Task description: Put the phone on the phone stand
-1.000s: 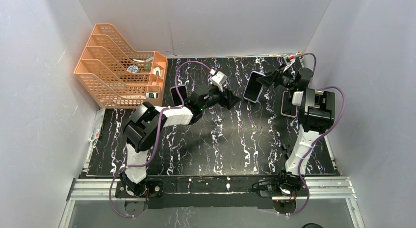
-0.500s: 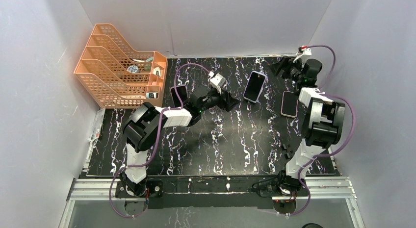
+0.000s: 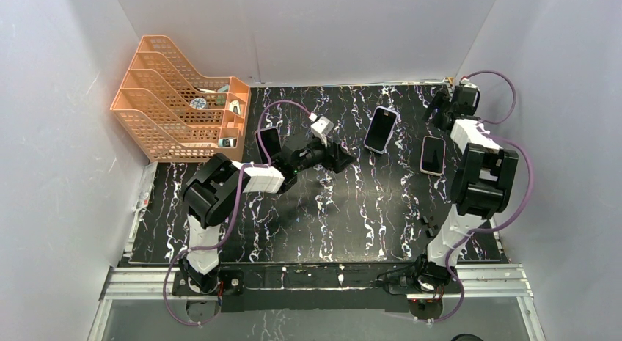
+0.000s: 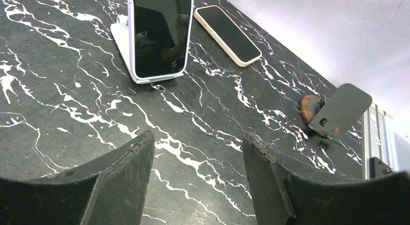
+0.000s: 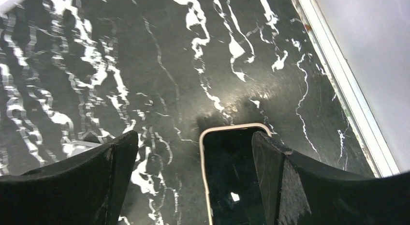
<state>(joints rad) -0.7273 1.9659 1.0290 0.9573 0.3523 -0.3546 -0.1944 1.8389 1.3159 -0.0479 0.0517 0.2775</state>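
Observation:
A phone in a white case (image 3: 381,130) leans upright on a white stand; in the left wrist view the phone (image 4: 159,34) rests on the stand's base (image 4: 121,35). A second phone in a cream case (image 3: 433,155) lies flat on the table, and also shows in the left wrist view (image 4: 227,34) and the right wrist view (image 5: 232,176). My left gripper (image 3: 349,160) (image 4: 198,138) is open and empty, short of the standing phone. My right gripper (image 3: 439,112) (image 5: 193,135) is open and empty, above the flat phone's far end.
An orange wire file rack (image 3: 180,99) stands at the back left. A dark upright slab (image 3: 268,141) stands by the left arm. A dark stand on a round wooden base (image 4: 333,111) sits to the right. The table's right edge rail (image 5: 338,80) is close to my right gripper.
My right gripper let go of the white-cased phone, which stays on the stand, and drew back to the far right corner. My left gripper pulled back slightly.

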